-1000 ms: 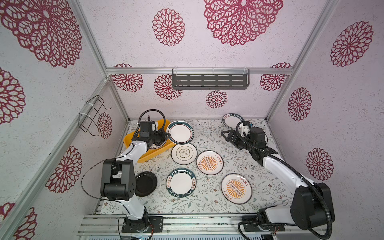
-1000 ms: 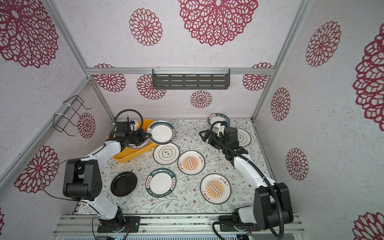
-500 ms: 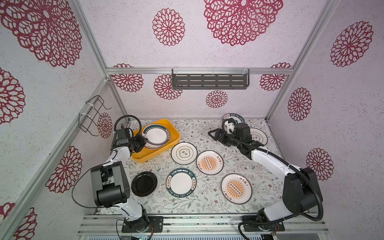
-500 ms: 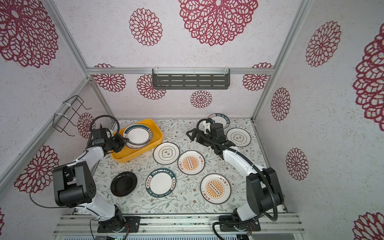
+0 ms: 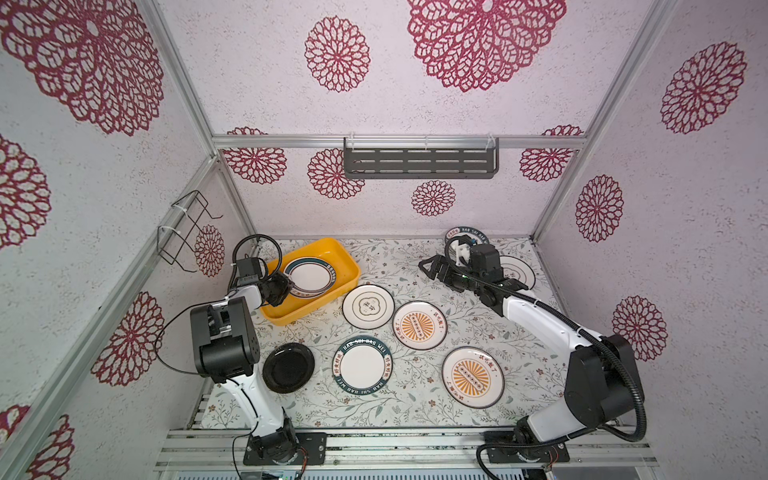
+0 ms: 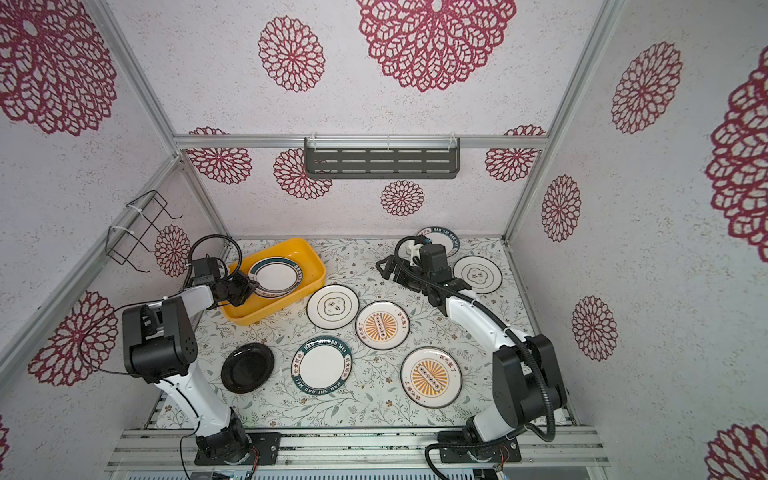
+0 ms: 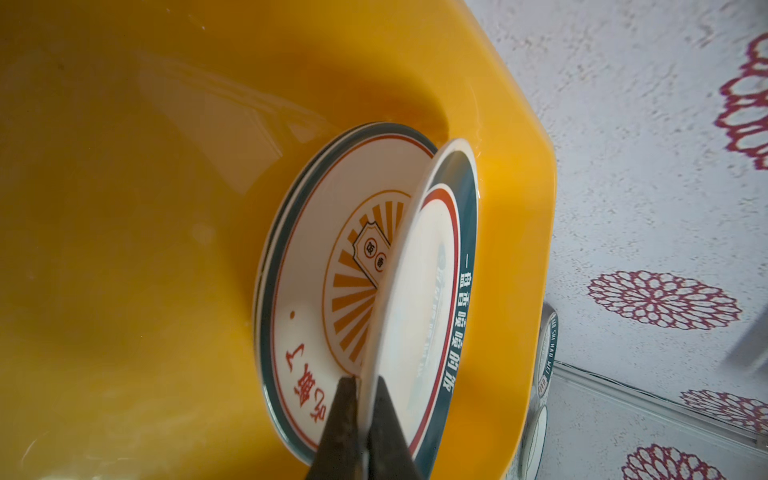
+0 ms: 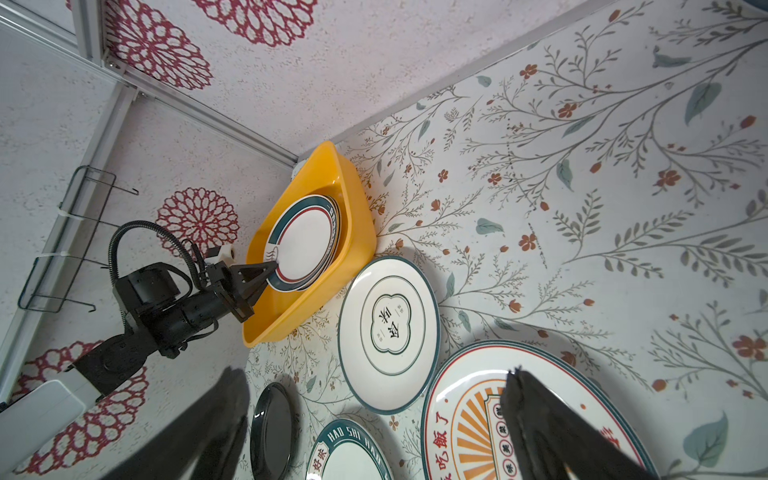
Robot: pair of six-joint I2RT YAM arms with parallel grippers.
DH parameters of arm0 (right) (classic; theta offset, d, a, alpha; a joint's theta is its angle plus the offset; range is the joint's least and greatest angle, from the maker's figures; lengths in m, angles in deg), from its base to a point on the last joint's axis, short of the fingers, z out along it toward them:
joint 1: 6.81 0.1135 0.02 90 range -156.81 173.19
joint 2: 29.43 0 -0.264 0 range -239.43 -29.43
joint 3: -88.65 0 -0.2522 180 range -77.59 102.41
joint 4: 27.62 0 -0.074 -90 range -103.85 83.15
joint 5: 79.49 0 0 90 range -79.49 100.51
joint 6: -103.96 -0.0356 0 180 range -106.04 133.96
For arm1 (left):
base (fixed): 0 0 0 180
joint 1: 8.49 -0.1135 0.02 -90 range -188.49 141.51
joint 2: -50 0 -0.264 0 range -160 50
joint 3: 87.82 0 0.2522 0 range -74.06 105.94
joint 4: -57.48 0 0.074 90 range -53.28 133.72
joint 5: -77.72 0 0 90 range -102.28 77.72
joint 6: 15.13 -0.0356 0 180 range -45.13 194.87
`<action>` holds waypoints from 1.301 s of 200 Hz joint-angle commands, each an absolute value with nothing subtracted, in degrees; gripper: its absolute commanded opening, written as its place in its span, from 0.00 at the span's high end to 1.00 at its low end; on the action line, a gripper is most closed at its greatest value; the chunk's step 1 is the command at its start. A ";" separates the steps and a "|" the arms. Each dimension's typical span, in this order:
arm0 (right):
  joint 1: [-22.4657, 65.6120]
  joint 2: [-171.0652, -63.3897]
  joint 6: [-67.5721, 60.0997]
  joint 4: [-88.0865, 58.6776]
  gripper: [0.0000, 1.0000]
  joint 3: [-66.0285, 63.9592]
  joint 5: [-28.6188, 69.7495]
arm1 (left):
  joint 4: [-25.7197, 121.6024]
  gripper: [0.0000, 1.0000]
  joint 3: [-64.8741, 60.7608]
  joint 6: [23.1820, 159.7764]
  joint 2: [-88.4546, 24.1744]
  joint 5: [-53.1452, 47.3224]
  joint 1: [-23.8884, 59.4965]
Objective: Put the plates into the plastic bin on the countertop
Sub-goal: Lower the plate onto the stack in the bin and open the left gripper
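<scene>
The left claw (image 7: 362, 380) is closed tight on the near rim of a teal-rimmed plate (image 7: 432, 291), one finger on each face. The plate is tilted, its far edge down inside the plastic bin (image 5: 303, 309). Directly under it lies a sunburst plate (image 7: 332, 291) on top of at least one more, all flat on the bin floor. The rest of the bin, off to the side of the claw, is bare yellow.

The right claw (image 5: 430, 270) is spread wide and grips nothing. It hangs above the countertop (image 5: 390, 262), well apart from the bin, with open surface between them. Ahead of its fingers, a flower-outline plate (image 5: 368, 306) lies just beside the bin's long wall. Near that plate is an orange sunburst plate (image 5: 419, 325). Farther on from the right claw are a teal lettered plate (image 5: 362, 365), a black plate (image 5: 288, 368) and a second sunburst plate (image 5: 473, 376). Behind the right claw's wrist, two more plates are partly hidden by the arm.
</scene>
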State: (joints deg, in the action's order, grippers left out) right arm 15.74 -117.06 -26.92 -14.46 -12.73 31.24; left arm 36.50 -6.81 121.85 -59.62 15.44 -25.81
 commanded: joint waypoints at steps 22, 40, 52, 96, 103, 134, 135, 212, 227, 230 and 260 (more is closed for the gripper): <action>15.88 -112.33 -25.44 -11.19 0.01 -12.98 26.59 | 38.51 0.98 -3.17 121.75 -61.93 16.29 -26.15; 15.86 -110.61 -25.76 -11.24 0.01 -14.61 25.19 | 38.05 0.93 -2.69 121.78 -64.27 16.15 -26.17; 15.83 -109.66 -25.68 -10.78 0.01 -15.17 24.27 | 37.72 0.91 -2.67 121.74 -64.30 15.82 -26.08; 15.70 -108.46 -24.29 -7.53 0.01 -14.75 22.21 | 36.28 0.72 -2.96 121.04 -63.68 14.72 -26.02; 15.69 -108.51 -24.35 -7.44 0.01 -14.75 22.12 | 36.18 0.69 -3.00 120.86 -63.54 14.41 -26.02; 15.67 -108.70 -24.15 -7.66 0.01 -14.66 22.11 | 35.22 0.59 -3.05 120.49 -63.10 13.67 -26.01; 15.64 -108.70 -24.12 -7.68 0.01 -14.66 22.11 | 35.21 0.58 -3.05 120.49 -63.11 13.61 -25.95; 15.51 -107.18 -23.45 -8.45 0.01 -16.46 21.58 | 28.03 0.36 -2.04 116.84 -55.58 7.86 -25.58; 15.30 -106.16 -23.43 -8.66 0.01 -17.47 21.14 | 26.01 0.27 -2.12 115.97 -53.69 5.95 -25.50; 15.26 -105.89 -23.46 -8.73 0.01 -17.73 21.13 | 25.59 0.25 -2.16 115.81 -53.24 5.42 -25.47; 14.37 -103.17 -23.52 -9.41 0.01 -20.27 20.77 | 22.84 0.17 -3.40 114.23 -48.57 2.76 -25.38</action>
State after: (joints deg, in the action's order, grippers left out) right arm 15.23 -107.01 -24.56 -7.79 -19.42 22.26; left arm 25.90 -3.34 116.83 -53.44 6.02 -25.63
